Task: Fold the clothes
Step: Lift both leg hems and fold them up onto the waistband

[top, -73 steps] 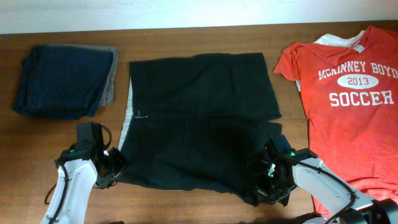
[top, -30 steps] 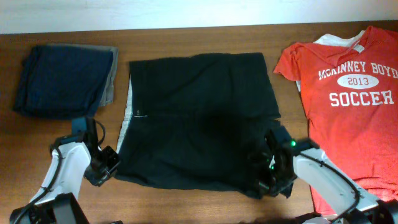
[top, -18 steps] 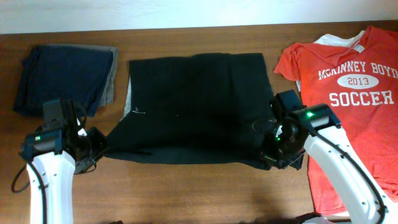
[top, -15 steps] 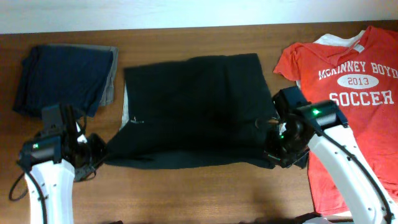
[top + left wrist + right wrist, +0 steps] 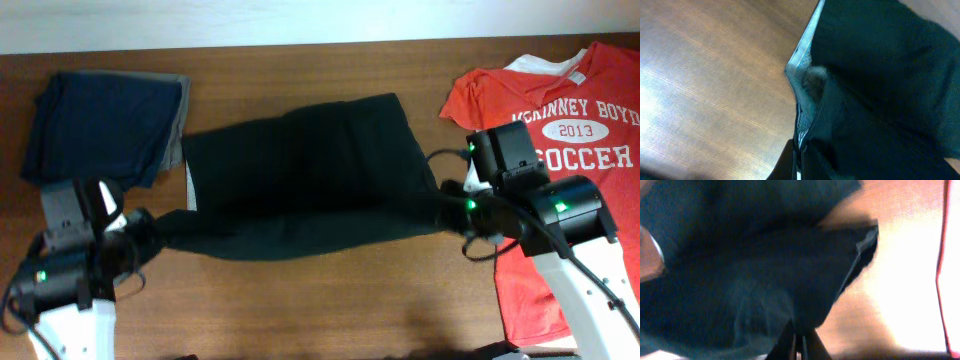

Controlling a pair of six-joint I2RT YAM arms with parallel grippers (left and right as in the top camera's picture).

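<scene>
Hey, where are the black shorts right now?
In the overhead view, the black shorts lie mid-table between the navy folded garments on the left and the red T-shirt on the right, near corners pinched by the left gripper and right gripper.

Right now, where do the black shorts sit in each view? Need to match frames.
Overhead: black shorts at centre, stretched left to right.
Left wrist: they fill the right half, whitish waistband strip on their left edge.
Right wrist: they fill left and centre.
Shared landmark: wooden table.

Lab: robot arms [image 5: 578, 272], wooden table [image 5: 330, 310]
</scene>
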